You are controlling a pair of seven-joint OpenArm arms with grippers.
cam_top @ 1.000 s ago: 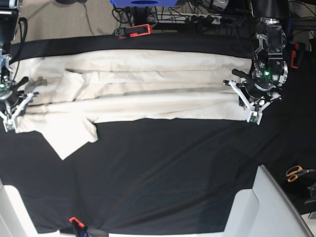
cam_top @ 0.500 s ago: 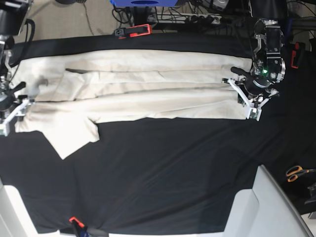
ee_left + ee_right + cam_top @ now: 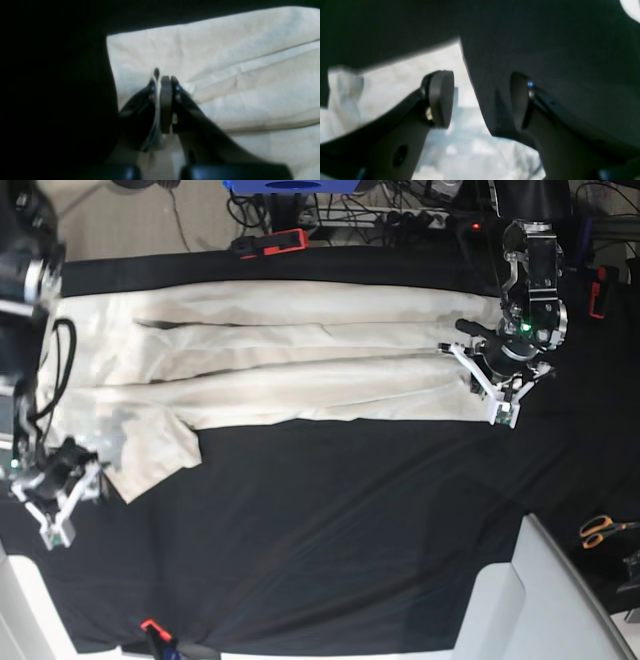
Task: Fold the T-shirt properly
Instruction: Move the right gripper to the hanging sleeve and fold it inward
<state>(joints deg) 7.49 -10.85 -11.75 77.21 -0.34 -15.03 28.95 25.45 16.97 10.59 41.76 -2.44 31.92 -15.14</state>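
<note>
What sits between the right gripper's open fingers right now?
In the right wrist view, nothing is held: the right gripper frames bare black table cloth, with the T-shirt edge beside one finger.

Both wrist views are dim and blurred; the base view is evenly lit.
</note>
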